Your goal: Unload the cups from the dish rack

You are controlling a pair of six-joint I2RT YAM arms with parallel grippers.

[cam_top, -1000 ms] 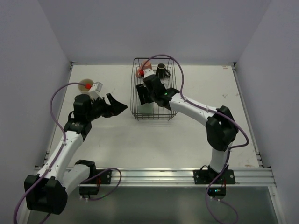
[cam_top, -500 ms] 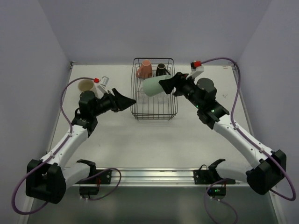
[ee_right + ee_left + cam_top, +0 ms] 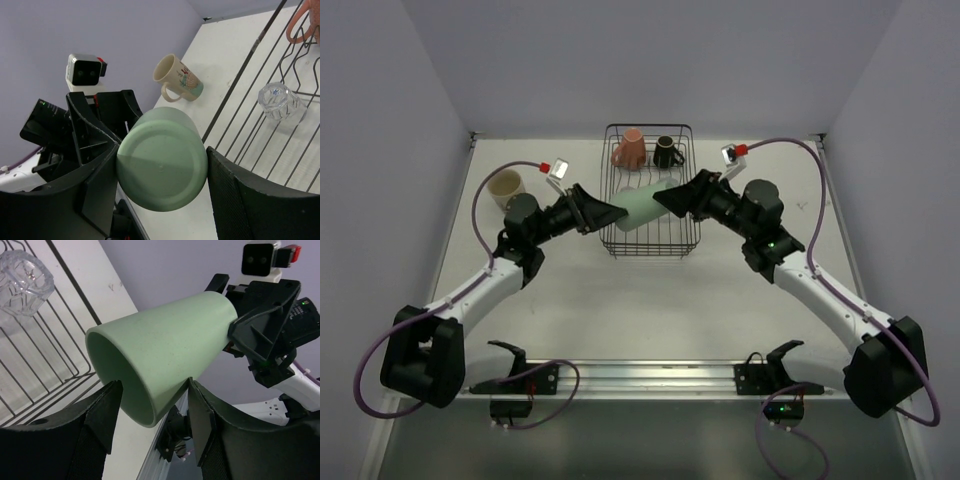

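1. Where it hangs in the air over the left side of the rack, as the overhead view shows it, the green cup lies on its side. Its open mouth faces the left arm and its flat base faces the right arm.
2. The right end effector is clenched on the base end of the green cup, with one finger on each side of it.
3. The left end effector has a finger on either side of the cup's open rim. Its wrist view shows both fingers right against the cup's outline, but I cannot tell whether they press on it.
4. Inside the rack, a pink mug and a black mug sit at the far end, the pink one on the left. A glass lies on the wire floor.
5. Outside the rack, a cream mug stands upright on the counter, well apart from the rack on its left, beyond the left arm.
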